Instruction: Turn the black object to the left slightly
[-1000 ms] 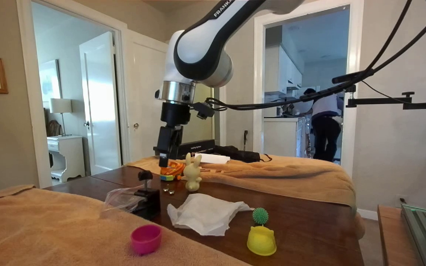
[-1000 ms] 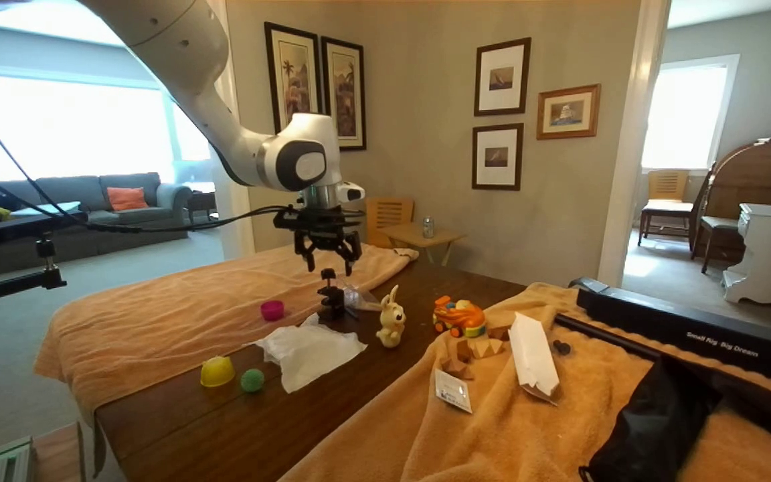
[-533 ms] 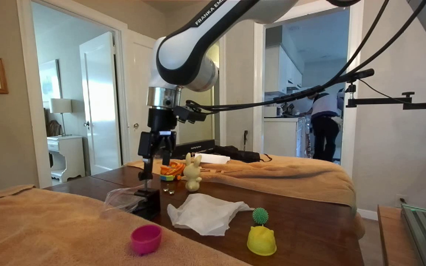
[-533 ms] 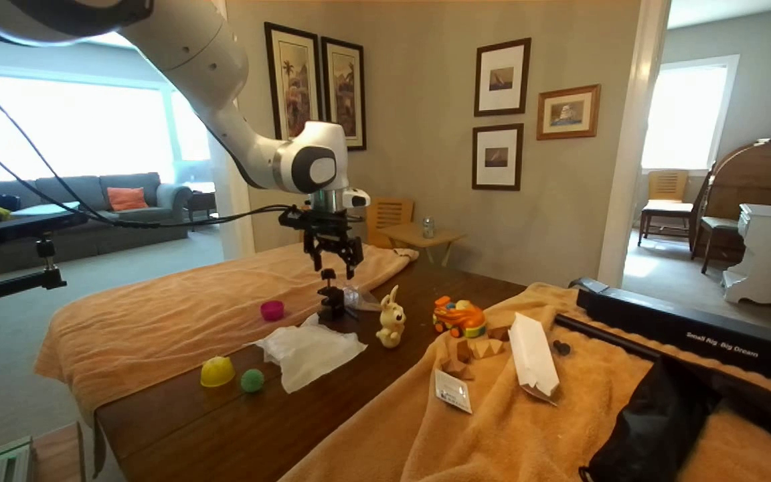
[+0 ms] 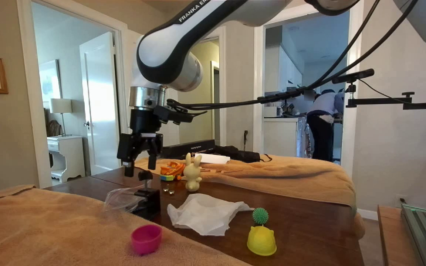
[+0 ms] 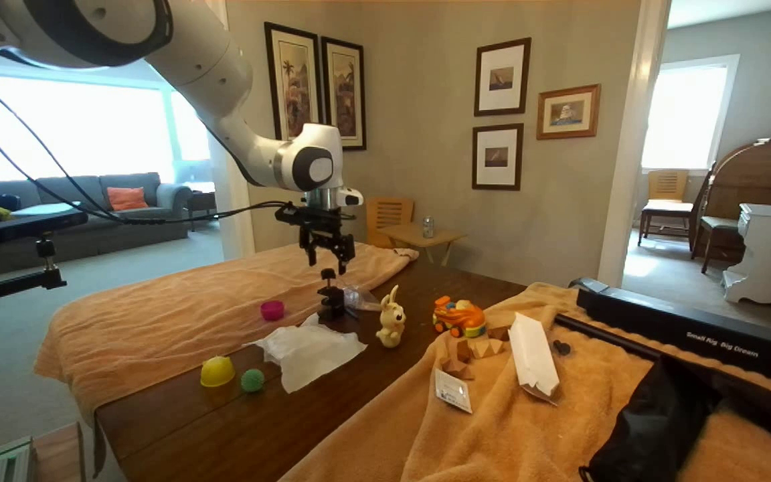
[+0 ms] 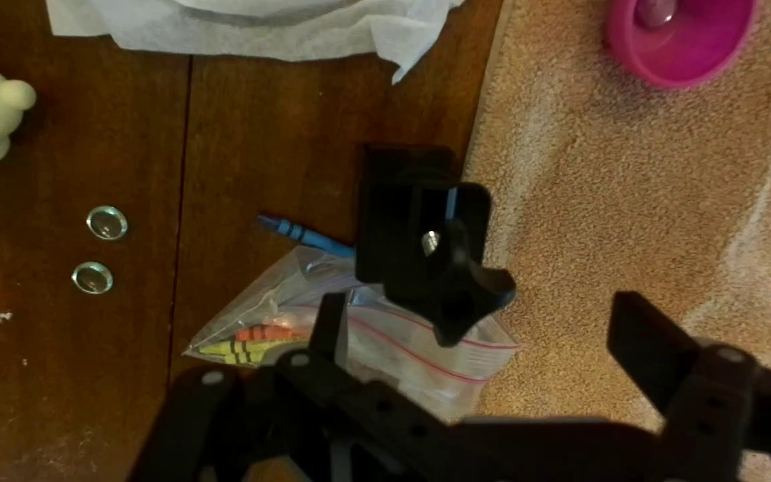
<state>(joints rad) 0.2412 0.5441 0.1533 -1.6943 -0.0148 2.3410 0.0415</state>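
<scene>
The black object is a small squat black clamp (image 5: 149,203) with a lobed knob (image 5: 145,175) on a metal screw. It stands upright on the brown table by the towel's edge, and shows in both exterior views (image 6: 332,302). In the wrist view the clamp (image 7: 392,221) is at the centre, with its knob (image 7: 456,294) pointing towards my fingers. My gripper (image 5: 141,170) is open and empty, pointing down. In an exterior view the gripper (image 6: 327,266) hangs just above the knob. In the wrist view the knob lies slightly ahead of the gap between the fingers (image 7: 481,325), apart from both.
A clear bag with crayons (image 7: 419,348) lies against the clamp. A pink cup (image 5: 146,239), white tissue (image 5: 207,214), rabbit figure (image 5: 192,173), orange toy car (image 6: 459,317), green ball (image 6: 252,380) and yellow cup (image 6: 217,372) are around. An orange towel (image 7: 626,201) borders the clamp.
My gripper has moved left in an exterior view, from the right of the knob to just above it. The wrist has turned, so the fingers show spread apart. The clamp looks unmoved.
</scene>
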